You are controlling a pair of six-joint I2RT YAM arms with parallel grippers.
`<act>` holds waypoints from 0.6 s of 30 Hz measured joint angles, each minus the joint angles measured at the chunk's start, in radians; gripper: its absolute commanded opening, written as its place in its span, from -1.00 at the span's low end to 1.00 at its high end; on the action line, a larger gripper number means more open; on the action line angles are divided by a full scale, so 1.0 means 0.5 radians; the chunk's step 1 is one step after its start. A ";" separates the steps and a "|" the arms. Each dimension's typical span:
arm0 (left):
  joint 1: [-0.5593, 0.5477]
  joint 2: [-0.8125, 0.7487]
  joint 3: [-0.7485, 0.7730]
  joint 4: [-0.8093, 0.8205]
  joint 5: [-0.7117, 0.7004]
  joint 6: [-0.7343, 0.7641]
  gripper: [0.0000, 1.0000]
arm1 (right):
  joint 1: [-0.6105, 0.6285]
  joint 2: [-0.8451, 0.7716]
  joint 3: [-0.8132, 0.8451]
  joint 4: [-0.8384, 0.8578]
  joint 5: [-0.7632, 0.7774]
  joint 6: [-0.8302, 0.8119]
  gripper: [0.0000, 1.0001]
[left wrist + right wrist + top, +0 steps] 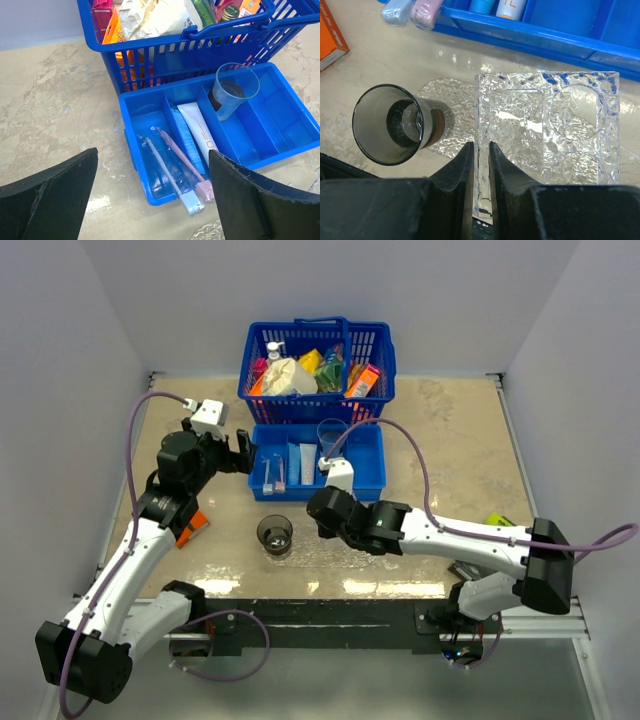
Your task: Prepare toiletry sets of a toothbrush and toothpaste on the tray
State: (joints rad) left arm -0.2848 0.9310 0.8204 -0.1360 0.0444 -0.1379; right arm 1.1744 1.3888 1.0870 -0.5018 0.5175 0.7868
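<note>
Beige marbled table (450, 440), front edge: right gripper (481, 147) narrowly clamps the rim of the clear bumpy plastic tray (520, 130); left gripper (152, 155) gapes wide above the blue divided bin (165, 95) holding wrapped toothbrushes (180, 157) and pale toothpaste tubes (197, 127).

Packed blue handled basket (300, 405) just behind blue divided bin (363, 470)

One fixed overhead view, two wrist views.
The table (450, 440) is taken from above and behind the arm bases (85, 655), faced toward the back wall (330, 280). From the left wrist, the blue bin (142, 117) and the basket (165, 60) behind it are looked down on at a slant, fairly near. From the right wrist, the tray (545, 125) and the dark cup (390, 125) are seen from very close, almost straight down. The bin's near edge is shared by both wrist views; all is covered overhead.
</note>
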 measured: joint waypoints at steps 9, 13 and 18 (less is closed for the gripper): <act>0.000 0.000 0.000 0.000 -0.001 0.000 0.91 | 0.092 0.106 -0.058 0.075 0.067 0.117 -1.00; 0.000 0.000 0.000 0.000 -0.001 0.000 0.91 | 0.105 0.145 -0.105 0.114 0.098 0.159 -1.00; 0.000 0.000 -0.001 -0.001 -0.004 0.000 0.91 | 0.116 0.186 -0.151 0.167 0.151 0.212 -1.00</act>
State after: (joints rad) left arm -0.2848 0.9310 0.8200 -0.1364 0.0425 -0.1379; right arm 1.2324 1.4818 1.0115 -0.4183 0.5930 0.8928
